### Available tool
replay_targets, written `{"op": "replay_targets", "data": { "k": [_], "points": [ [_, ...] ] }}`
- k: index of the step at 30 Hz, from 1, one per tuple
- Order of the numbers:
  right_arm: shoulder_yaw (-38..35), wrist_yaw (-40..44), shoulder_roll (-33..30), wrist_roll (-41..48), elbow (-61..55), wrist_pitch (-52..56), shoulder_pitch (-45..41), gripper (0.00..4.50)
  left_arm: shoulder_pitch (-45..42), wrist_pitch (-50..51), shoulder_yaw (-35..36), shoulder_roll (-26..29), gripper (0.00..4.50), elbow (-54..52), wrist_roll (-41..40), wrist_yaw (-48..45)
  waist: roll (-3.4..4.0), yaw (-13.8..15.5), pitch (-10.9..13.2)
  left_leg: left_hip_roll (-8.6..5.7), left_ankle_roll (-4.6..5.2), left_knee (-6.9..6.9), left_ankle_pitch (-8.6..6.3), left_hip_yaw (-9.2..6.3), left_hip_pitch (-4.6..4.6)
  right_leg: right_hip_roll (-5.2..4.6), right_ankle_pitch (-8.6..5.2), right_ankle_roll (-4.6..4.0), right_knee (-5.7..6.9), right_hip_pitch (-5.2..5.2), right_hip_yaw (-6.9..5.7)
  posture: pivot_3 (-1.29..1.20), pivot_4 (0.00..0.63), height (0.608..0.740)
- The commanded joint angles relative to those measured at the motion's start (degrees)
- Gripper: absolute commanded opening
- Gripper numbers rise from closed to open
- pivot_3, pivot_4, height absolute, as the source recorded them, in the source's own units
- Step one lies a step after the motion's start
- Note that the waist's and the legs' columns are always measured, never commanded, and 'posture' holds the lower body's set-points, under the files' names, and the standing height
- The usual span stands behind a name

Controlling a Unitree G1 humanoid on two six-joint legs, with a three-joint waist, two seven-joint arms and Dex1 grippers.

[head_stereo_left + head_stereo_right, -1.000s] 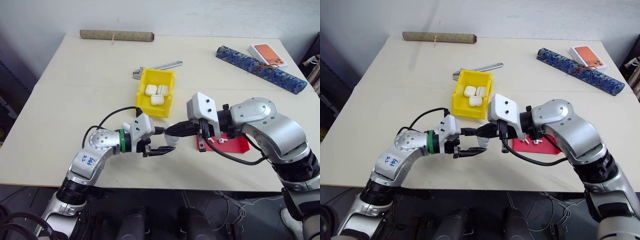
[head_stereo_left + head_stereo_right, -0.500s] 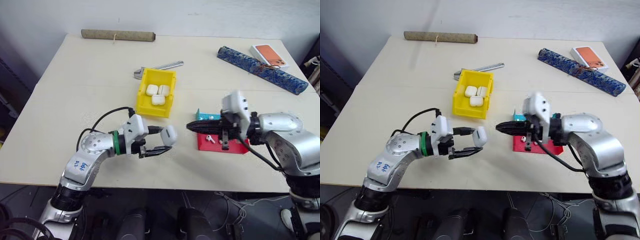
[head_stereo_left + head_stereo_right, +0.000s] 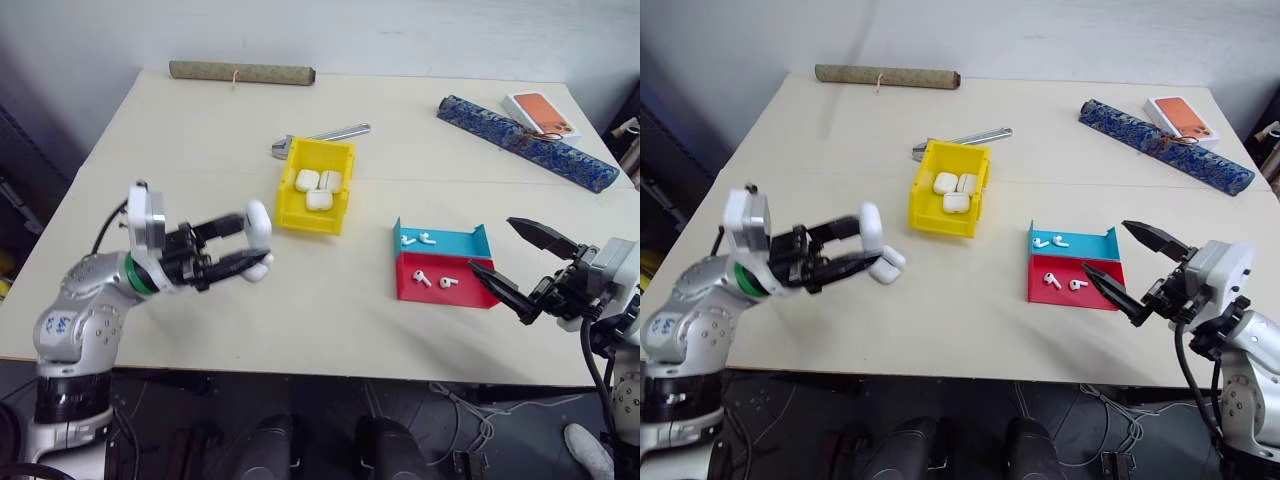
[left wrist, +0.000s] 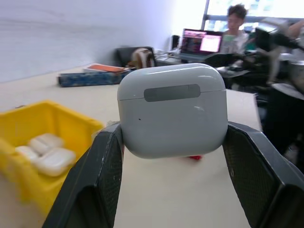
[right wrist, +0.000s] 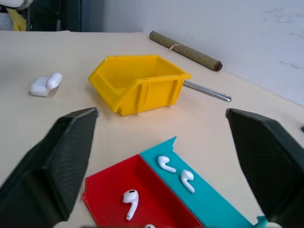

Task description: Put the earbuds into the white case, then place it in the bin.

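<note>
My left gripper (image 3: pixel 255 238) is shut on the closed white case (image 4: pixel 172 116), held above the table left of the yellow bin (image 3: pixel 310 218). Three white cases lie inside the bin. Another small white case-like thing (image 3: pixel 263 268) lies on the table just below the held case. Two earbuds (image 3: pixel 415 240) rest in the teal tray (image 3: pixel 470 243), and two earbuds (image 5: pixel 129 199) lie in the red tray (image 3: pixel 470 295) in front of it. My right gripper (image 3: pixel 491 245) hovers to the right of both trays, open and with nothing between its fingers.
A metal wrench (image 3: pixel 325 135) lies behind the bin. A brown roll (image 3: pixel 240 72) sits at the far edge. A blue patterned roll (image 3: pixel 520 140) and an orange box (image 3: pixel 540 112) are at the back right. A person (image 4: pixel 236 28) sits far off by a laptop.
The left gripper carried the white case left and upward, away from the table's middle. The right gripper swung right past the trays and opened.
</note>
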Motion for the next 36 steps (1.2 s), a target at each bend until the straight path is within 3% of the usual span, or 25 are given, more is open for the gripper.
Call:
{"op": "replay_targets", "data": {
  "k": [1,5,9,13,18,19,25,28,31,36],
  "points": [
    [0.6,2.4,0.8,-1.1,-1.8,-5.6,5.2,4.44,-12.5,-6.8,-7.2,-5.9,2.74,12.5,13.0,11.0,-0.07,1.1,0.0,-0.06,0.03,0.02,0.00,-0.07,0.00,0.06,0.04,0.06,-0.02,0.03,0.05,0.00,0.150,0.740],
    [2.5,1.2,2.0,-3.4,-1.7,-9.6,8.2,4.44,-24.2,-16.1,-14.8,-10.8,2.74,30.2,25.1,14.6,-0.11,1.2,-0.1,-0.09,0.13,0.01,-0.06,0.17,-0.06,0.13,0.14,0.25,-0.14,-0.04,0.09,0.00,0.150,0.740],
    [2.9,-1.3,2.6,-4.1,-2.0,-11.0,8.7,4.44,-34.9,-23.5,-16.2,-14.7,2.74,50.7,31.7,21.9,-0.25,-0.2,0.0,-0.02,0.18,-0.02,-0.07,0.42,-0.07,0.18,0.17,0.32,-0.26,-0.13,0.13,0.00,0.150,0.740],
    [3.6,-4.1,3.1,-4.9,-2.9,-11.8,9.1,4.44,-39.5,-28.1,-15.1,-17.3,2.74,61.7,32.5,22.4,-0.25,-0.7,0.0,0.04,0.16,-0.07,-0.07,0.40,-0.05,0.20,0.17,0.31,-0.25,-0.16,0.09,0.00,0.150,0.740],
    [3.5,-5.6,2.9,-4.6,-3.7,-12.6,10.7,4.50,-40.7,-30.8,-12.7,-18.2,4.34,64.0,31.7,21.5,-0.28,-0.5,0.0,0.03,0.16,-0.01,-0.07,0.39,-0.07,0.14,0.17,0.31,-0.23,-0.16,0.09,0.00,0.150,0.740],
    [3.5,-5.7,2.8,-4.5,-3.8,-12.7,10.9,4.50,-40.7,-31.1,-12.3,-18.2,4.45,63.8,31.4,21.0,-0.28,-0.5,0.0,0.03,0.16,-0.01,-0.07,0.38,-0.07,0.14,0.17,0.31,-0.23,-0.16,0.10,0.00,0.150,0.740],
    [1.7,-1.2,-1.9,-2.4,1.3,-13.5,9.5,4.50,-29.0,-22.2,-7.8,-8.2,4.45,42.6,23.9,6.4,-0.28,-1.7,0.0,0.05,0.15,-0.01,-0.08,0.39,-0.02,0.15,0.17,0.31,-0.15,-0.17,0.13,0.00,0.150,0.740],
    [1.7,3.3,-5.7,-1.9,6.3,-14.0,6.6,4.50,-15.0,-18.6,-6.9,0.5,4.45,24.8,19.7,-3.0,-0.22,-2.8,0.0,0.11,0.10,-0.04,-0.10,0.46,0.12,0.18,0.15,0.27,-0.05,-0.16,0.20,0.00,0.150,0.740],
    [2.7,9.8,-9.7,-2.1,12.0,-15.7,3.6,4.50,0.9,-18.8,-1.1,7.3,4.45,11.0,18.4,-3.2,-0.20,-3.1,0.0,0.15,0.09,-0.01,-0.10,0.44,0.17,0.10,0.13,0.23,-0.05,-0.11,0.45,0.00,0.150,0.740],
    [4.5,18.3,-13.9,-2.7,20.2,-18.6,-0.3,4.50,24.4,-17.2,11.8,11.5,4.45,-1.4,15.9,-2.3,-0.23,-2.4,0.1,0.13,0.10,0.00,-0.13,0.23,0.16,-0.43,0.10,0.18,-0.25,-0.05,0.66,0.00,0.150,0.740]
  ]
}}
